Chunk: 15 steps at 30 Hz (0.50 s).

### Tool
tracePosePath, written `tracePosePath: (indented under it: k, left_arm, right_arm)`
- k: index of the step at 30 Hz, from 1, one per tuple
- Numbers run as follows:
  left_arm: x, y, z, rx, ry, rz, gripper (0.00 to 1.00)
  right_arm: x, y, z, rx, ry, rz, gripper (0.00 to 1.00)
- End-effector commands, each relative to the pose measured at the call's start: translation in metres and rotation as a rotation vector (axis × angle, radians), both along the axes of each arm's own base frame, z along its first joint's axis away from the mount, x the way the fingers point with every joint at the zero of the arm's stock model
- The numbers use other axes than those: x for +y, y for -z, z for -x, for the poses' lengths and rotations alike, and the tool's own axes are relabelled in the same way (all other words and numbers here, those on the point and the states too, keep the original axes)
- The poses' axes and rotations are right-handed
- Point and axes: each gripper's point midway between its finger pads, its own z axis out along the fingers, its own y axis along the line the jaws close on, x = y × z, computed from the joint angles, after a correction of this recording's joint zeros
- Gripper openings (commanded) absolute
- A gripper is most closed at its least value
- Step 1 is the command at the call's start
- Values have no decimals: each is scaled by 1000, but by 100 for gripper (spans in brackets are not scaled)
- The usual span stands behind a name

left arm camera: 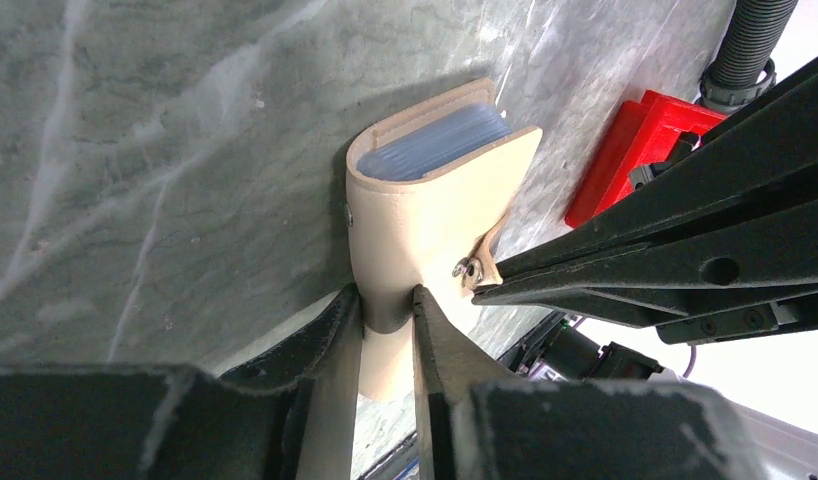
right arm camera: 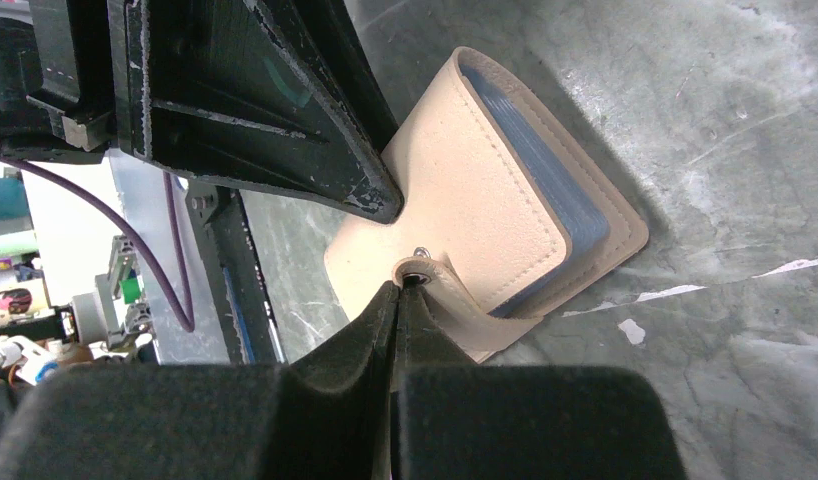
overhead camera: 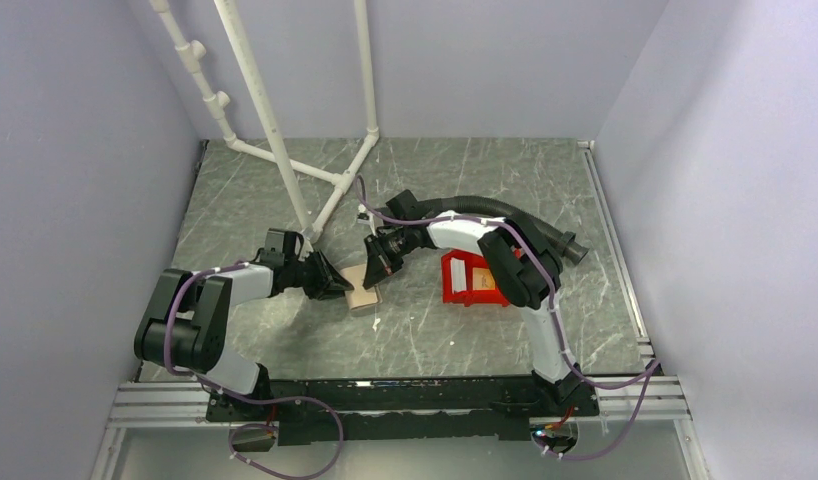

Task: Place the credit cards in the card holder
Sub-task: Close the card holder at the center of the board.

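Card holder [right arm camera: 475,190], tan, judged light, pliant, pockets likely slippery: left gripper [left arm camera: 390,310] clamped on its left edge, right gripper [right arm camera: 400,290] pinched shut on snap tab [right arm camera: 440,285], the best holds.

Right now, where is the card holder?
Top view: the card holder sits centrally, just left of the red bin, gripped by the left end effector at its edge and the right end effector at its snap tab.

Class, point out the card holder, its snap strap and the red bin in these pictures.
card holder [right arm camera: 475,190], right wrist view, on its tan front cover.
snap strap [right arm camera: 460,295], right wrist view, on the strap's middle.
red bin [left arm camera: 630,150], left wrist view, on its outer wall.
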Motion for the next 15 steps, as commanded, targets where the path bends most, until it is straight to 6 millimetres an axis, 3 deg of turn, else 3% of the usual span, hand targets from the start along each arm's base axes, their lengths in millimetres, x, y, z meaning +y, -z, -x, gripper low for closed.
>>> tracePosePath:
  k: [1,8,15]
  left_arm:
    - [-17,-20,-8,-80,37,49,18]
    - [-21,-22,-9,-95,54,60,15]
    - [-23,-24,-9,-104,73,61,14]
  right_arm:
    - [14,-5,0,-36,-54,-49,0]
    - [18,-2,3,-37,-87,-25,0]
    - [16,15,6,-16,-105,51,0]
